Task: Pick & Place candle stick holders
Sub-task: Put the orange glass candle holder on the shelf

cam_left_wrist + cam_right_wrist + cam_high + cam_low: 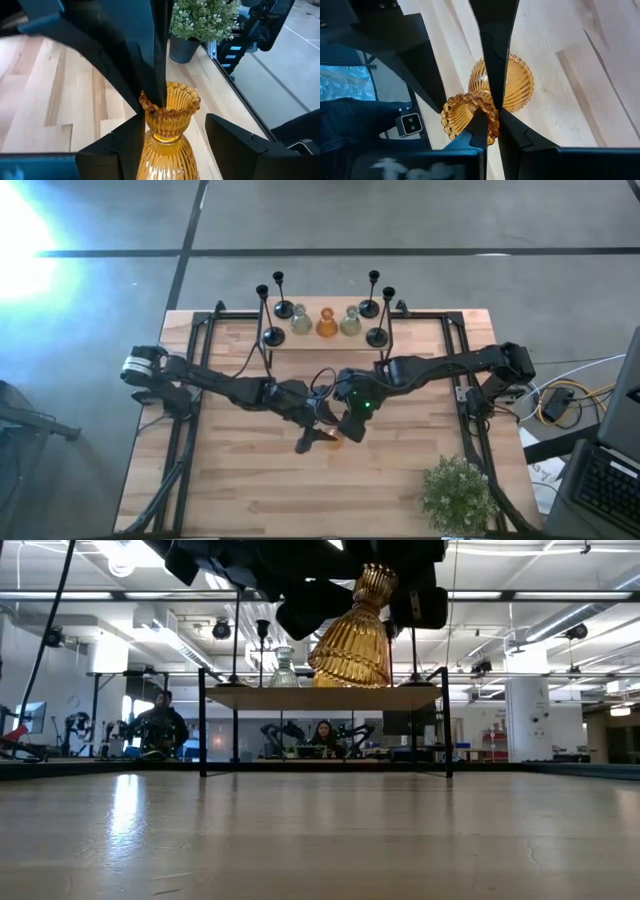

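amber holder (492, 102) — hanging tilted, neck up, directly under both grippers | right gripper (490, 117) pinching its rim | left gripper (170, 125) straddling neck, fingers apart — neither arm nearer

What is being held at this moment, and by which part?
An amber glass holder, lifted clear of the table. The right gripper pinches its scalloped top rim; the left gripper brackets its neck, contact unclear.

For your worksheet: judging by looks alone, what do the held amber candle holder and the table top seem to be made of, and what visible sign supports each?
Amber candle holder: probably glass, glossy and see-through, with moulded ribs and a beaded rim; clear plastic cannot be ruled out. Table top: apparently wood, pale and smooth-finished, showing joined planks and grain lines.
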